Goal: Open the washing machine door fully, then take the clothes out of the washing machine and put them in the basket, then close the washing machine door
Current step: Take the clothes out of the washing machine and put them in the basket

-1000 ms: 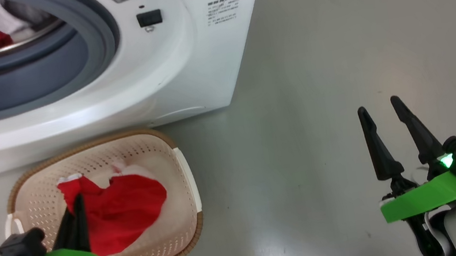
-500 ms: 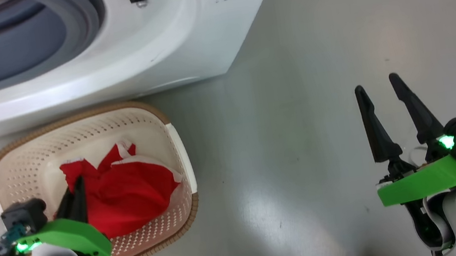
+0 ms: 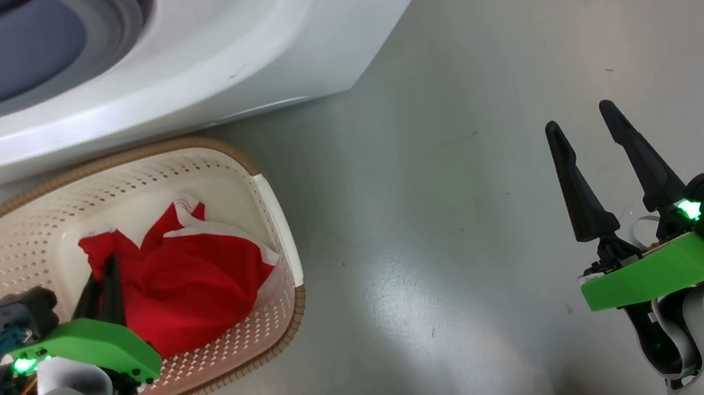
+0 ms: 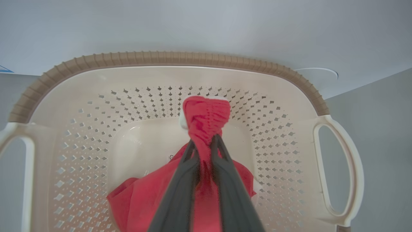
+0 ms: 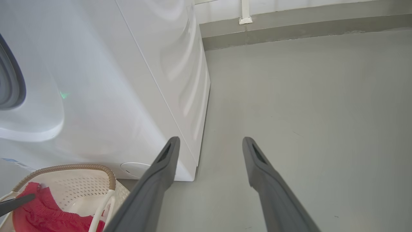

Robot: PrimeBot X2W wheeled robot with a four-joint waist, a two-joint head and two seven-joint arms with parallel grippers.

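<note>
And the left pincer [image 4: 205, 140] reaches into the basket [image 3: 276, 215], fingers nearly together, nipping a bunched fold of the red clothes [image 3: 199, 288]. The rest of the fabric lies on the basket's bottom. Basket's on the floor [image 3: 464, 209], just in front of the washer [image 3: 171, 85]. Over to the right pincer [image 3: 580, 115]: well apart, spread wide, empty, above bare floor.
</note>
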